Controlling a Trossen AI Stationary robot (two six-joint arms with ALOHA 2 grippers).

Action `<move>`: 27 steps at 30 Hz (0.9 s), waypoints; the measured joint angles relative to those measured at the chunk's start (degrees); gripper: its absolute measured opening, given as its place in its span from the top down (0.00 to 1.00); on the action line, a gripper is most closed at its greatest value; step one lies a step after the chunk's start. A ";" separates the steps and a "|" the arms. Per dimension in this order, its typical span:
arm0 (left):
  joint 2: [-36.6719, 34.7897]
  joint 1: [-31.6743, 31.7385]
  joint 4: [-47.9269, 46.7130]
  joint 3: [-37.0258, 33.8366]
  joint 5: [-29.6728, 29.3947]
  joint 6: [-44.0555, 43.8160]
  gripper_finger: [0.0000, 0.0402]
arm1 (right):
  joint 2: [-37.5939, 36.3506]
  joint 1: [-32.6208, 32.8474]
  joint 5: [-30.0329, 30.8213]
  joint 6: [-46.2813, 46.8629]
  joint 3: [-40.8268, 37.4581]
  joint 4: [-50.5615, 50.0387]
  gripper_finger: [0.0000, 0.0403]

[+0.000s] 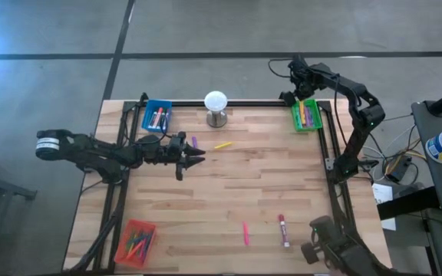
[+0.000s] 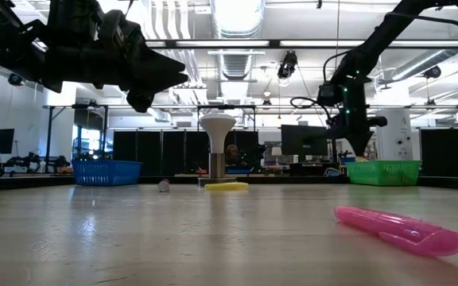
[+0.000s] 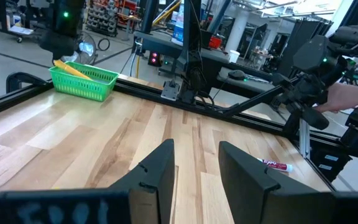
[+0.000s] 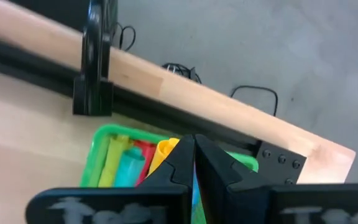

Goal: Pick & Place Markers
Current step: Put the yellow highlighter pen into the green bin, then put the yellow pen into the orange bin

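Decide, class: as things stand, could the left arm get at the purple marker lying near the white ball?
Probably yes. The left end effector hangs open above the table, close beside the purple marker, and only bare wood lies between them. The yellow marker lies clear to one side.

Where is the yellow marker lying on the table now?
In the high view, the yellow marker lies loose on the table's far half, just below the white ball on its stand, right of the small purple marker and ahead of the left gripper.

Two dark jointed arms; black cables; white band on left arm [image 1: 50, 143]
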 joint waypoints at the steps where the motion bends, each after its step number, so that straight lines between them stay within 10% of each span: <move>1: 0.00 0.00 0.02 0.00 0.00 0.00 0.70 | 0.00 0.00 -0.14 -0.54 0.00 -0.54 0.98; 17: 0.00 0.00 0.02 0.00 0.02 0.00 0.70 | -5.05 1.05 -2.19 2.82 2.22 -11.96 0.94; 27: 0.00 -0.05 0.02 0.13 0.01 0.00 0.70 | -25.64 15.31 -9.95 4.80 -15.82 7.57 0.98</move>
